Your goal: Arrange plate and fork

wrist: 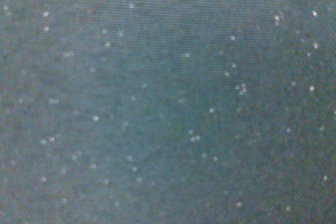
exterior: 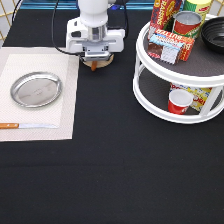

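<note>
The silver plate (exterior: 36,89) lies flat on the pale placemat (exterior: 67,100) at the exterior view's left. My gripper (exterior: 95,56) is at the exterior view's top centre, down low over a tan wooden disc (exterior: 103,62), well to the right of the plate. A small brown stub (exterior: 93,67) pokes out under the hand. I cannot tell whether it is the fork's handle, and no fork shows clearly elsewhere. The wrist view shows only dark speckled tablecloth (wrist: 168,112) from very close.
An orange-handled knife (exterior: 25,125) lies on the placemat below the plate. A white two-tier turntable (exterior: 150,85) at the exterior view's right holds cans, snack packs and a red cup (exterior: 178,101). A black bowl (exterior: 215,32) sits at its top right.
</note>
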